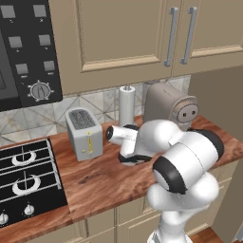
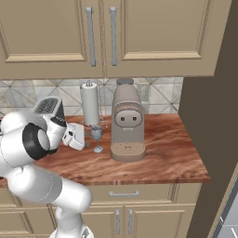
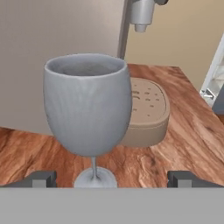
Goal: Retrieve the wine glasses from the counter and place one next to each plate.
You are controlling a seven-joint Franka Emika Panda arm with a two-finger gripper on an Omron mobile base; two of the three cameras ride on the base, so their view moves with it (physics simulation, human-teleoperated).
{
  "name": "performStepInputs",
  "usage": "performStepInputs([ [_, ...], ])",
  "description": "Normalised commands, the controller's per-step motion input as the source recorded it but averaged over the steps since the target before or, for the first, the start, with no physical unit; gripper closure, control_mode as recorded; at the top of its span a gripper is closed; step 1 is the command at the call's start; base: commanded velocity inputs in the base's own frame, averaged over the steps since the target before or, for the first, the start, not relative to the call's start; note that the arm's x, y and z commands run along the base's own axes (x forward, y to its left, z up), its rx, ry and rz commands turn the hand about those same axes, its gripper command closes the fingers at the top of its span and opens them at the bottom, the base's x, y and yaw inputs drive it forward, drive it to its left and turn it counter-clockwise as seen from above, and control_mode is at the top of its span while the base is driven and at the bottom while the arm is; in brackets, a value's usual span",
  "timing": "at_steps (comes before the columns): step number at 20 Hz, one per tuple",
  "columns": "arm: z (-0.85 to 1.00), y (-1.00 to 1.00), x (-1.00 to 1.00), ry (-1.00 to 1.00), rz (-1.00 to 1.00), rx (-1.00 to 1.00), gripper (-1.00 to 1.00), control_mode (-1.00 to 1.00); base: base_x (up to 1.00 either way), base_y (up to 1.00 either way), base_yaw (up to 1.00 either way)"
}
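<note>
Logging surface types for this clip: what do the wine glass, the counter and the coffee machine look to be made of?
Wine glass: blue-grey, looks like frosted, barely translucent glass; matte bowl, thin stem. Counter: reddish-brown wood, judging by its streaky grain, with a slight sheen. Coffee machine: taupe, smooth and matte, probably plastic, though painted metal is possible.

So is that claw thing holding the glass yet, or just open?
Gripper: open, holding nothing; its dark fingertips stand wide to either side of the translucent blue-grey stemmed wine glass, which stands upright on the reddish-brown wood counter.
</note>
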Motion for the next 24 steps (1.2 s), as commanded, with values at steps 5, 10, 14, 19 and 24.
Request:
performStepInputs([
  [5,-0.05,-0.07,0.03,0.05,-0.03,0.0,-1.0,-1.0,0.0,0.0,0.0],
  [10,-0.09,-0.07,0.06,0.03,0.0,0.0,-1.0,-1.0,0.0,0.0,0.0],
  [14,-0.03,-0.06,0.11,0.0,0.0,0.0,-1.0,-1.0,0.0,0.0,0.0],
  [19,-0.13,-0.09,0.18,0.0,0.0,0.0,-1.0,-1.0,0.0,0.0,0.0],
  [24,-0.21,-0.05,0.09,0.01,0.0,-0.01,-1.0,-1.0,0.0,0.0,0.0],
])
